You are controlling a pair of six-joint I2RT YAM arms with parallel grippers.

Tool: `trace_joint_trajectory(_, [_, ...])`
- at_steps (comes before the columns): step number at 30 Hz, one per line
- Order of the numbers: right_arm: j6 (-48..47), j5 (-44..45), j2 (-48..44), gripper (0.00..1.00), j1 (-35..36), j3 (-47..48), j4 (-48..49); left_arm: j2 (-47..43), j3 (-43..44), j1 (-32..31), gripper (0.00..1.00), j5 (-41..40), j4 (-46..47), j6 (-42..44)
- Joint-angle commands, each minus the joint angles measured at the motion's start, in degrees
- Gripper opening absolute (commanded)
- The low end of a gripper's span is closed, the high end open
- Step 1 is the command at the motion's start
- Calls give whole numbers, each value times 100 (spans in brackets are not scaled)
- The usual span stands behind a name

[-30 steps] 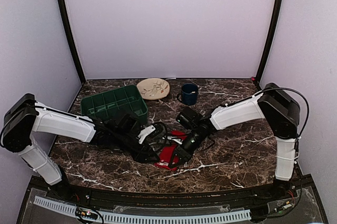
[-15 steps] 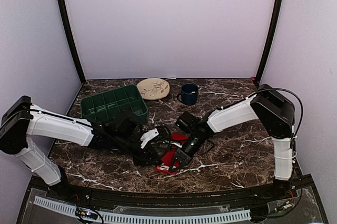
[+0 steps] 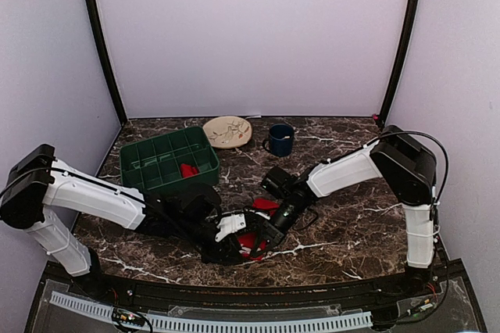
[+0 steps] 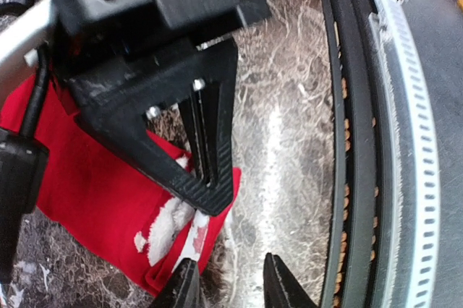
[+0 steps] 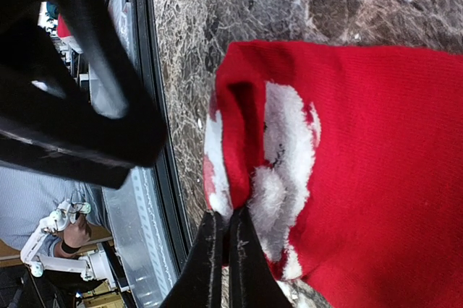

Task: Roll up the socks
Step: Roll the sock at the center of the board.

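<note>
Bright red sock (image 5: 376,163), fuzzy white trim at the end. Red bundle (image 3: 188,170) too. Dark green crate (image 3: 156,142). Dark brown marble table (image 3: 359,231), veined white. Cream plate (image 3: 227,131), faint brown sprig pattern. Navy blue mug (image 3: 280,139).

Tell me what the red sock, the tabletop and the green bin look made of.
The sock: soft knit fabric, matte red, with a fine ribbed weave; its white trim looks fuzzy, like fleece. The tabletop: dark brown marble or marble-print laminate, white veins, glossy sheen; cannot tell which. The bin: probably moulded plastic, smooth dark green, with thin divider walls.
</note>
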Motion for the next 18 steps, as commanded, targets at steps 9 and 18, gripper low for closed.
trace_joint_trajectory(9, [22,-132,79,0,-36,-55,11,303,76,-292,33,-959,46,792])
trace_joint_trajectory(18, [-7,-174,97,0,-37,-44,-3,487,79,-470,31,-1437,216,1066])
